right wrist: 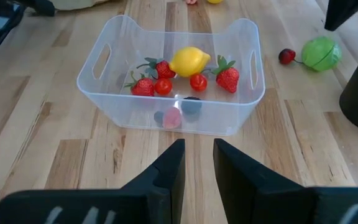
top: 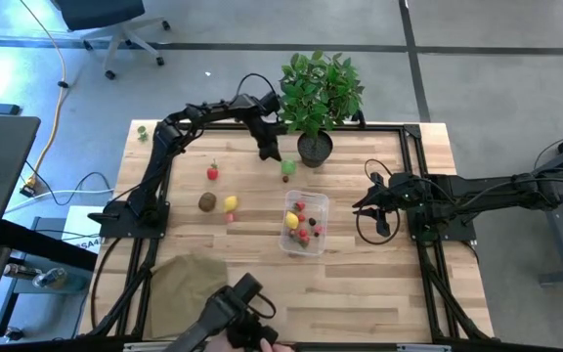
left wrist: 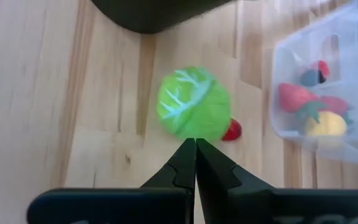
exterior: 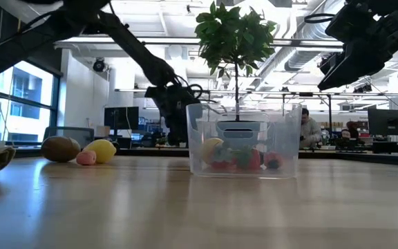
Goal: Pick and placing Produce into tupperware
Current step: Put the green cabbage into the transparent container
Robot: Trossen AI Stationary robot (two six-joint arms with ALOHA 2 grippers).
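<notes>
The tub (top: 305, 223) sits mid-worktop (top: 379, 284), holding a lemon (right wrist: 189, 61), strawberries (right wrist: 227, 75) and small red pieces; three items at its near wall blur through the plastic. The left end effector (left wrist: 196, 163), fingers pressed together and holding nothing, hovers just short of a green cabbage (left wrist: 194, 104) beside the tub; a red piece (left wrist: 232, 130) peeks out, half hidden behind it. The right end effector (right wrist: 198, 163), fingers slightly apart and empty, waits on the tub's other side.
</notes>
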